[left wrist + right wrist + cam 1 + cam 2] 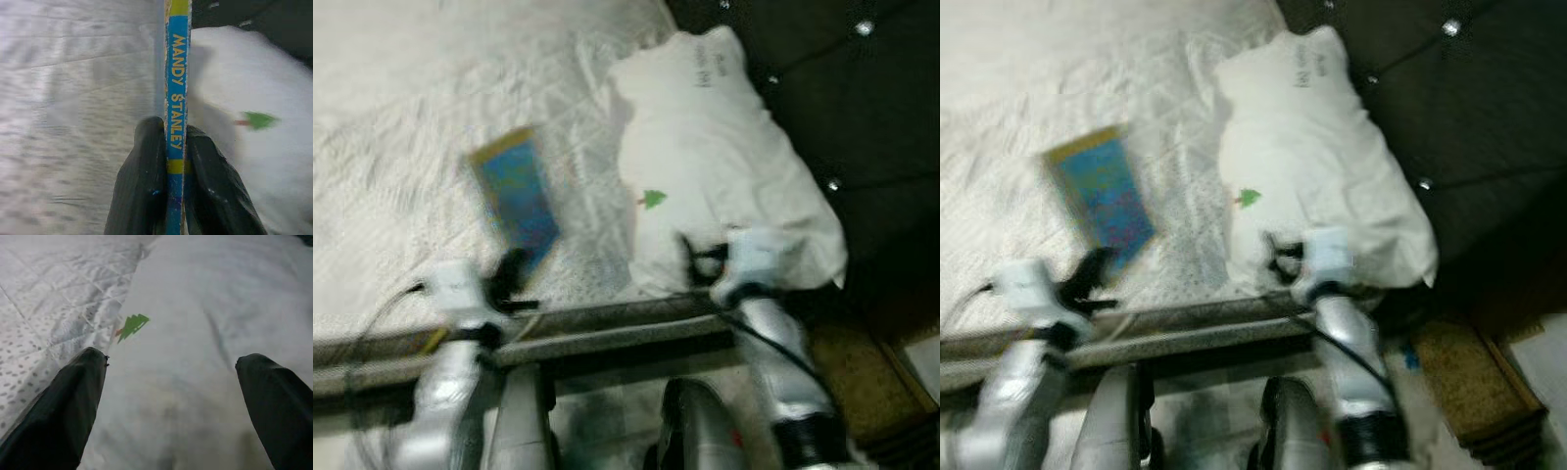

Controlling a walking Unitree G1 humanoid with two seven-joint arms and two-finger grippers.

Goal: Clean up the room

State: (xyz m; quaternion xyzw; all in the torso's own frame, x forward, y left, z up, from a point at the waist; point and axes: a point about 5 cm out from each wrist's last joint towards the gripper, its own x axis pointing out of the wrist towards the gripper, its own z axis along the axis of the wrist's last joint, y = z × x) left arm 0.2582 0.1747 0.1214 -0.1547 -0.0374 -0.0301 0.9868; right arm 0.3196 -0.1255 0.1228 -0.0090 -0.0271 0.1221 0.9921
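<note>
1. We are standing at the bed (pixel 401 147), its white quilt lying under everything.
2. We are aiming the right pincer (pixel 171 396), spread wide, at the white pillow (pixel 715 166); seat both fingers deep.
3. We are pinching the blue book (pixel 517 191) in the left pincer (pixel 168 181); keep squeezing its spine.

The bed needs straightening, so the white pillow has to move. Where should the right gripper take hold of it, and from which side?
Probably the near end of the pillow, approached from the bed's side edge. The right gripper is open over that end, fingers spread across soft, bulging fabric that should bunch when pinched. The left gripper is shut on the book.
</note>
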